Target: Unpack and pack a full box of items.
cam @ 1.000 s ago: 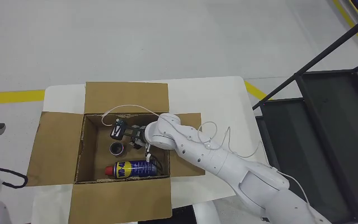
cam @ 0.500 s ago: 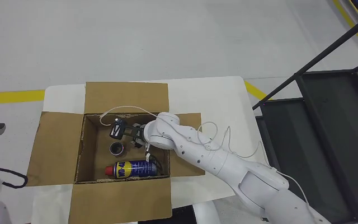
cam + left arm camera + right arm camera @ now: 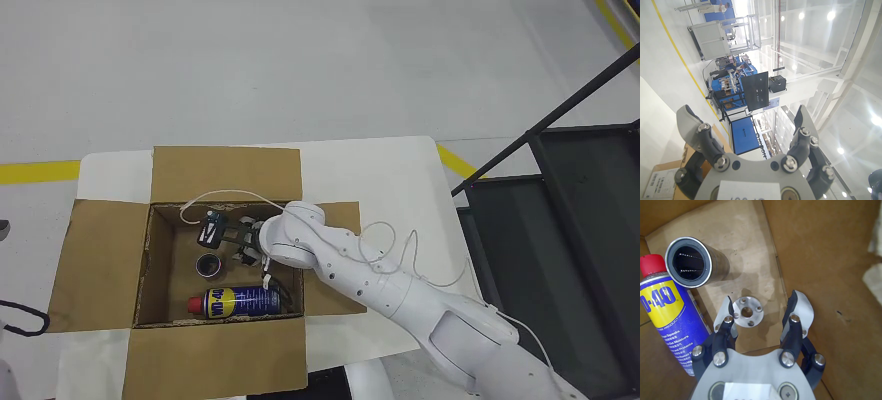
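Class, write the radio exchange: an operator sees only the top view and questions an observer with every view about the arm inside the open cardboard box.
Operator: What lies under that gripper?
Observer: A small round silver metal flange, flat on the floor of the brown cardboard box, ungripped between the jaws of the open right gripper.
Operator: Where is the left gripper?
Observer: Open, empty, pointing up at the white hall ceiling.

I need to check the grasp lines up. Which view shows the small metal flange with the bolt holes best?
The right wrist view: the flange lies face up on the box floor below the open right gripper, close beside one finger. In the top view that gripper covers the spot; the left wrist view faces the room.
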Controlling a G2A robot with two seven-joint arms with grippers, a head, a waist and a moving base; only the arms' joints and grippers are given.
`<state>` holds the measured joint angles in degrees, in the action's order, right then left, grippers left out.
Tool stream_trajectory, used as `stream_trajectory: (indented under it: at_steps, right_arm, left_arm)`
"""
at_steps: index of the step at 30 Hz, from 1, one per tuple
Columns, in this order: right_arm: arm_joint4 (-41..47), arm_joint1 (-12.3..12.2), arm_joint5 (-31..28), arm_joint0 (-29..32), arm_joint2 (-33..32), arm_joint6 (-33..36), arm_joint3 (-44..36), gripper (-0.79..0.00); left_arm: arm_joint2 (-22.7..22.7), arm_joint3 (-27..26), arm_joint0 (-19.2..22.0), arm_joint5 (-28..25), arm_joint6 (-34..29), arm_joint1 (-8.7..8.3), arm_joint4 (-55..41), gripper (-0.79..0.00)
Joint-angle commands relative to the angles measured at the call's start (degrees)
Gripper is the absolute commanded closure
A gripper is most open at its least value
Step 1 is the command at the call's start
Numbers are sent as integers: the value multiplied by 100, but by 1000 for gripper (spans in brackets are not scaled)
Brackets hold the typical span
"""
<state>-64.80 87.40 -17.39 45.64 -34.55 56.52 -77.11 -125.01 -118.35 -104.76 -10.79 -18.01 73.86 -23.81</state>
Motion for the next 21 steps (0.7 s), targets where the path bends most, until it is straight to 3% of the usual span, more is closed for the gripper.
stream_trajectory:
  at_steps: [1,11,13,15,19,21]
  right_arm:
    - [-24,-11,-12,26,-33,1,-63,-526]
    - [-72,-75,-147,195,-244,-115,-344,-422]
    - [-64,-88,-185,233,-287,-155,-411,-366]
    - [-24,-103,-262,277,-336,-228,-483,-172]
    - [-28,-144,-371,370,-452,-370,-688,0]
    - [-26,-171,-455,447,-529,-566,-844,0]
  left_arm:
    - [0,0,0,0,0,0,0,-785]
    - [0,0,0,0,0,0,0,-785]
    - [0,0,0,0,0,0,0,-785]
    - [0,0,0,0,0,0,0,-785]
    - [0,0,0,0,0,0,0,-785]
    - [0,0,0,0,0,0,0,-785]
